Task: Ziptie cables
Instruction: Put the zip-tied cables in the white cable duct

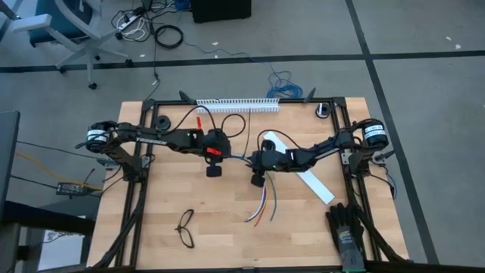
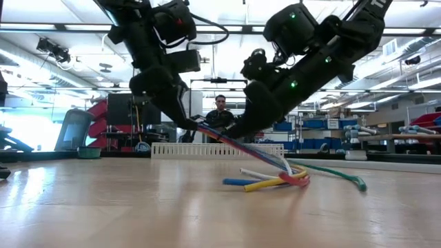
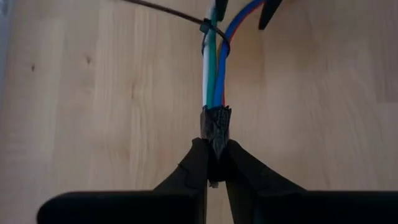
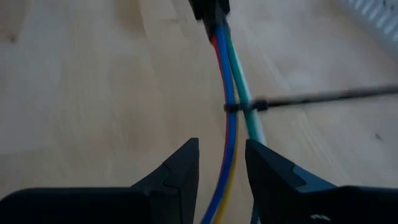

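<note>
You can read white letters on your left arm [image 1: 151,139] from above, though they are too small to spell out, and your wrist views show your left gripper [image 3: 215,163] pinched tight on the dark end of the cables [image 3: 214,81], the ziptie [image 4: 311,98] looped around them above the table [image 1: 151,220], and your right gripper [image 4: 222,163] partly open with the wires between its fingers.

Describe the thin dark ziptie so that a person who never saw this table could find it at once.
On the wooden table, look between the two grippers at the raised bundle of coloured cables. The thin dark ziptie is looped around it near its dark taped end, its tail sticking out sideways. Unlike the cables, it runs across them.
</note>
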Available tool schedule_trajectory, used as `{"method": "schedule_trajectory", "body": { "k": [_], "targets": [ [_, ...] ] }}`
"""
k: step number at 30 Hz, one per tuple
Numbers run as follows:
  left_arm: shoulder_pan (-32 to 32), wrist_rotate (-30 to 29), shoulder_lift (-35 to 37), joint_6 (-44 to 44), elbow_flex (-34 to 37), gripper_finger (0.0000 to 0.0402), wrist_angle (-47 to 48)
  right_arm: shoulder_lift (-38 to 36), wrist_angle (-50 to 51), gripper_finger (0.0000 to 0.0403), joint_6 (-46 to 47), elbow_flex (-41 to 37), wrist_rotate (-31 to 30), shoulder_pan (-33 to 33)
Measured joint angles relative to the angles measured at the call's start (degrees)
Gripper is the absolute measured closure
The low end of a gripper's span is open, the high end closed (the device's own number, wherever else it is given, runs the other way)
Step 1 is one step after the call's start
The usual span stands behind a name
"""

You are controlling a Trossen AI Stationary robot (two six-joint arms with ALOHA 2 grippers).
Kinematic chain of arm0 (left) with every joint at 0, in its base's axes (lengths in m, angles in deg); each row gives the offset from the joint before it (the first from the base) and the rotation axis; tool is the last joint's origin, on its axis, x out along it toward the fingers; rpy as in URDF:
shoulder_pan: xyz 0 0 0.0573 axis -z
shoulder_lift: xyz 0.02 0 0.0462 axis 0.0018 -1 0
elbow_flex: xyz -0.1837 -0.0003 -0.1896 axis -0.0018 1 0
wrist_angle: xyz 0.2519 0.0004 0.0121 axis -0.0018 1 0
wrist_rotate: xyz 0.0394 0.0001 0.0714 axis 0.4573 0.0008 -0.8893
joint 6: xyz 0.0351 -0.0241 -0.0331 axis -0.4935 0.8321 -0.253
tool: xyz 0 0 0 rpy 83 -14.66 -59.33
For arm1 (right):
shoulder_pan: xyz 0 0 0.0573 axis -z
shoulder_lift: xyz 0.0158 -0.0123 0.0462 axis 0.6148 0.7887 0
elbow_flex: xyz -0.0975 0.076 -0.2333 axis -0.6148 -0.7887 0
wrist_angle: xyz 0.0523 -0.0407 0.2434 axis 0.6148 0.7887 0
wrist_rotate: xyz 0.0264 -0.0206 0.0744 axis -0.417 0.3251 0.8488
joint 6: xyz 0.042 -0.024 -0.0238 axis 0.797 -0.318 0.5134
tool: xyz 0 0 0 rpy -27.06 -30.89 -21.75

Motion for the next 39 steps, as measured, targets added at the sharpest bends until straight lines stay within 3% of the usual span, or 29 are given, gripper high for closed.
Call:
{"method": "schedule_trajectory", "body": {
  "k": [7, 16, 19, 22, 25, 31, 39],
  "targets": [
    [0.0, 1.8, 0.0, 0.4, 0.0, 0.0363, -0.7, -0.1, -1.9, 0.0284, -3.6, 0.0, -2.7, -0.3],
    [0.0, 4.5, 0.0, 0.3, 0.0, 0.0363, -5.0, -0.1, 1.6, 0.0286, -3.8, 0.0, -0.3, 1.3],
    [0.0, 4.5, 0.0, 0.3, 0.0, 0.0364, -5.4, -0.1, 5.3, 0.03, -1.0, 0.0, 0.2, 1.9],
    [0.0, 4.4, 0.0, 0.1, 0.0, 0.0364, -5.4, -0.1, 7.9, 0.0343, 0.9, 0.0, 1.4, 2.4],
    [0.0, 3.6, 0.0, 0.1, 0.0, 0.0364, -5.9, -0.1, 8.3, 0.0388, 1.0, 0.0, 3.2, 2.4],
    [-0.2, -2.2, 0.2, 0.0, 0.0, 0.0364, -6.0, -0.1, 11.0, 0.0391, 5.1, 0.2, 3.3, 2.4],
    [-2.6, -5.0, 0.8, -0.3, 0.0, 0.0372, -6.0, -0.2, 11.7, 0.0388, 7.6, 0.4, 4.0, 2.5]
  ]
}}
